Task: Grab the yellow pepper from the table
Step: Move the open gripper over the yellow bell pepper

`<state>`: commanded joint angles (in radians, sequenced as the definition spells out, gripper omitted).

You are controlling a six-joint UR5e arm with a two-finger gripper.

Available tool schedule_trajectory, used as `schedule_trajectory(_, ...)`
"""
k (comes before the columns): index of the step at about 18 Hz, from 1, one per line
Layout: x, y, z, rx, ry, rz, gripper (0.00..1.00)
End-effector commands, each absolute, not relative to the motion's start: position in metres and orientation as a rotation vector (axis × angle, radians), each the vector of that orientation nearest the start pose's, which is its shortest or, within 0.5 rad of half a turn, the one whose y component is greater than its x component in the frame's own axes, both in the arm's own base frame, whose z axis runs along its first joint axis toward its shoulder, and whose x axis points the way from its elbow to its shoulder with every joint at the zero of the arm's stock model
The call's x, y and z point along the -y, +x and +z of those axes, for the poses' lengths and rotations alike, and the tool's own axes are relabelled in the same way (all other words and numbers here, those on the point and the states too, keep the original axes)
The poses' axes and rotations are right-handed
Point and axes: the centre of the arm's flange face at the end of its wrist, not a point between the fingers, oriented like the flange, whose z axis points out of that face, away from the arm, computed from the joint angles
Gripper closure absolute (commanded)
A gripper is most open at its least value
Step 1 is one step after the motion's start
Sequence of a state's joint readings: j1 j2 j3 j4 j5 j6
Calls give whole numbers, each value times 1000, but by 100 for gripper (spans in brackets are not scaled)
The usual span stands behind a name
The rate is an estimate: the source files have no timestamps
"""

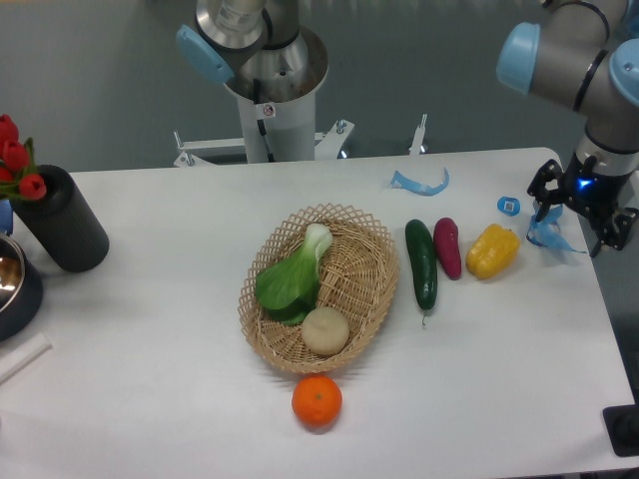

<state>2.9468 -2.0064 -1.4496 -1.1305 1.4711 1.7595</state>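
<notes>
Camera view, fixed and looking down on the bench [150, 399], a smooth white top with rounded corners. At the bench's three o'clock edge hangs the pincer [584, 222], black and angular with a blue light glowing at its wrist; its two fingers stand spread apart with nothing between them. Just beneath and beside it lies a scrap of curled pale blue plastic strip [549, 236].

The yellow pepper [493, 250] lies on the bench at about nine o'clock from the pincer, near it but apart. It is glossy, lobed and squat, resting on its side. Just beside the pepper at its nine o'clock is a dull magenta-purple oblong vegetable [447, 246], and touching or nearly touching that one is a long dark green cucumber [422, 263] with a thin stem at its lower end.

Mid-bench sits an oval woven wicker basket [364, 299] with an open lattice rim. Inside are a leafy bok choy [292, 277], green leaves and pale stalk, and a round beige lump [324, 330]. At six o'clock from the basket, just outside its rim, rests a round dimpled orange [317, 400].

At the nine o'clock edge stands a matte black cylinder [62, 220] holding red tulips [14, 155], tilted. A second blue strip [420, 183] lies at twelve o'clock of the cucumber, and a small blue disc [509, 206] lies at twelve o'clock of the pepper.
</notes>
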Motion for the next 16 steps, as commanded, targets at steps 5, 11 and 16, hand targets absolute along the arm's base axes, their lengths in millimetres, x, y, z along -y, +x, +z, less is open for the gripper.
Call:
schedule_trajectory(5, -267, -623, 339, -594, -2976, 185, 0)
schedule_trajectory(11, -240, -613, 305, -507, -2951, 149, 0)
schedule_trajectory(16, -217, -598, 281, -446, -2922, 169, 0)
